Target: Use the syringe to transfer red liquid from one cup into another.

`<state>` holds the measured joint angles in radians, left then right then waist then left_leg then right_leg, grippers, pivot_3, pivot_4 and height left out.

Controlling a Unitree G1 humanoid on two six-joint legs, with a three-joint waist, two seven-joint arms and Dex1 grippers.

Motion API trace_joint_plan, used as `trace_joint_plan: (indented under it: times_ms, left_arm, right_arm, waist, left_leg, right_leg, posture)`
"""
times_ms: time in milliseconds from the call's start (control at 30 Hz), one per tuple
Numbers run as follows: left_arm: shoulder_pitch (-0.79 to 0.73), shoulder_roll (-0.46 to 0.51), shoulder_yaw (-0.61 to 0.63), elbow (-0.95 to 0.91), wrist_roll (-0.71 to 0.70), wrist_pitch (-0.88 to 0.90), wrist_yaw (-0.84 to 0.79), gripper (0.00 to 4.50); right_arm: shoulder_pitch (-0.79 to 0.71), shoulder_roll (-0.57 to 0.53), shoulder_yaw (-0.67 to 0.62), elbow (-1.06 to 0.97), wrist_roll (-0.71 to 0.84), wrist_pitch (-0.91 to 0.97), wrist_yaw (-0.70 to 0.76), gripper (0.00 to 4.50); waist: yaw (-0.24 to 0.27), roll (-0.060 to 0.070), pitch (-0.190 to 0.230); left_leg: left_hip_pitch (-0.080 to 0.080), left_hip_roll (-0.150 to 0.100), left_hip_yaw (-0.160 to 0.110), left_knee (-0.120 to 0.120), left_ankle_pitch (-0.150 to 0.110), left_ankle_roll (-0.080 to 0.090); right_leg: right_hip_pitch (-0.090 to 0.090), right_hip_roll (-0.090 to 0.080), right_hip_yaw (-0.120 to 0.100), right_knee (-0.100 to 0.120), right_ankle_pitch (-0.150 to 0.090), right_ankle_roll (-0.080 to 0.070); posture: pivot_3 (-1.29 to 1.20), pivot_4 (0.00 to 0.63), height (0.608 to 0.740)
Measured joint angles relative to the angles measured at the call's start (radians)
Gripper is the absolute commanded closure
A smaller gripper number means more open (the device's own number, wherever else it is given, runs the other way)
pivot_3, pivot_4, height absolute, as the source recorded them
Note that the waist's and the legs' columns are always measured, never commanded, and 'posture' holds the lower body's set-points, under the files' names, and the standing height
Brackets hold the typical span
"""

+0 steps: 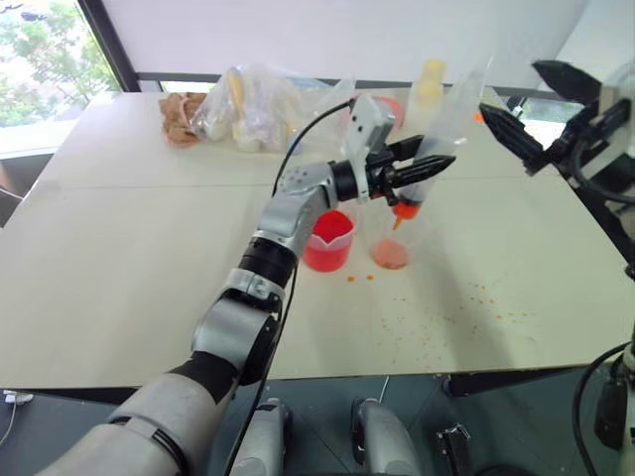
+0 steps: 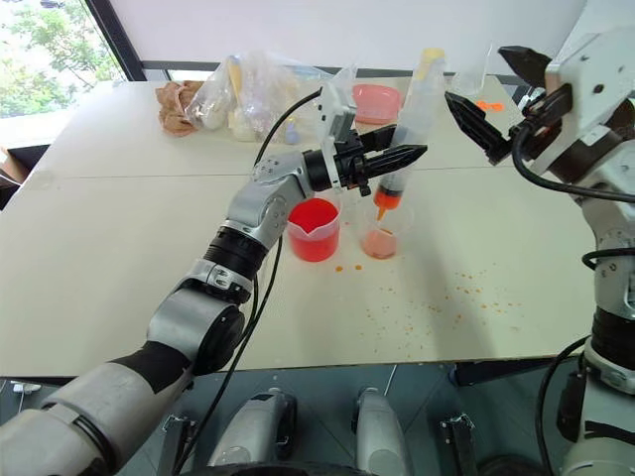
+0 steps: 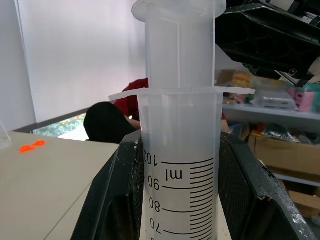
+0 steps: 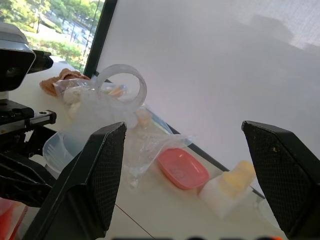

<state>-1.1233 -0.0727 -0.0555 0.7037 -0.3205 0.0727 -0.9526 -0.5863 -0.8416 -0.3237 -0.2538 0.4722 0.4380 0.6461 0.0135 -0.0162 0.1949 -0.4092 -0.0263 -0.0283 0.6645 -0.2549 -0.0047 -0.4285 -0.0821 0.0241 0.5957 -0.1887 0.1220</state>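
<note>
My left gripper [image 2: 392, 159] is shut on the syringe [image 2: 415, 111], a clear barrel held nearly upright. In the left wrist view the syringe [image 3: 180, 165] stands between my black fingers [image 3: 115, 200]. Its orange nozzle [image 2: 382, 203] hangs just over the smaller clear cup [image 2: 380, 241], which has a pale orange tint at its base. Beside that cup on its left stands the spouted beaker [image 2: 315, 228], holding red liquid [image 2: 314, 213]. My right gripper [image 2: 496, 94] is open in the air, up and to the right of the syringe's plunger ring [image 4: 122, 85], with nothing in it.
Clear plastic bags [image 1: 253, 104] and a brown bundle [image 1: 182, 117] lie at the table's back edge, with a pink dish [image 2: 375, 102] beside them. Orange drops [image 2: 476, 293] speckle the table right of the cups. A person in red [image 3: 132, 102] sits beyond the table.
</note>
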Motion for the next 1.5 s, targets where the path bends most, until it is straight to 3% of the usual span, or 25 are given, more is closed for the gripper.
trace_joint_plan:
  times_ms: [433, 533, 700, 733, 1267, 1500]
  left_arm:
    - [0.020, -0.015, -0.031, 0.019, 0.053, -0.035, -0.040, 3.01]
    - [0.020, -0.019, -0.029, 0.030, 0.055, -0.047, -0.039, 3.01]
    - [0.019, -0.029, -0.025, 0.045, 0.055, -0.061, -0.028, 3.01]
    - [0.018, -0.030, -0.024, 0.046, 0.056, -0.061, -0.026, 3.01]
    - [0.016, -0.043, -0.002, 0.048, 0.054, -0.036, -0.028, 3.01]
    - [-0.015, -0.013, -0.002, 0.019, 0.053, 0.011, -0.039, 3.01]
  right_arm:
    - [-0.044, 0.016, 0.037, 0.042, -0.018, -0.030, 0.038, 0.65]
    - [-0.044, 0.020, 0.045, 0.042, -0.019, -0.030, 0.043, 1.57]
    - [-0.044, 0.036, 0.076, 0.042, -0.018, -0.030, 0.065, 4.25]
    - [-0.044, 0.038, 0.079, 0.041, -0.017, -0.031, 0.068, 4.47]
    - [-0.001, 0.039, 0.056, -0.022, -0.006, 0.025, 0.062, 4.47]
    - [0.023, 0.093, 0.039, -0.055, 0.004, 0.035, 0.023, 4.47]
  waist:
    - [-0.001, 0.000, 0.000]
    - [-0.001, 0.000, 0.000]
    - [-0.001, 0.000, 0.000]
    - [-0.001, 0.000, 0.000]
    - [-0.001, 0.000, 0.000]
    - [-0.002, 0.000, 0.000]
  left_leg:
    - [0.000, 0.000, 0.000, 0.000, 0.000, 0.000]
    - [0.000, 0.000, 0.000, 0.000, 0.000, 0.000]
    - [0.000, 0.000, 0.000, 0.000, 0.000, 0.000]
    - [0.000, 0.000, 0.000, 0.000, 0.000, 0.000]
    - [0.000, 0.000, 0.000, 0.000, 0.000, 0.000]
    - [0.000, 0.000, -0.001, 0.000, 0.000, 0.000]
  right_leg:
    - [0.000, 0.000, 0.000, 0.000, 0.000, 0.000]
    - [0.000, 0.000, 0.000, 0.000, 0.000, 0.000]
    - [0.000, 0.000, 0.000, 0.000, 0.000, 0.000]
    - [0.000, 0.000, 0.000, 0.000, 0.000, 0.000]
    - [0.000, 0.000, 0.000, 0.000, 0.000, 0.000]
    - [0.000, 0.000, 0.000, 0.001, 0.000, 0.000]
  posture:
    - [0.00, 0.150, 0.740]
    - [0.00, 0.150, 0.740]
    - [0.00, 0.150, 0.740]
    - [0.00, 0.150, 0.740]
    - [0.00, 0.150, 0.740]
    - [0.00, 0.150, 0.740]
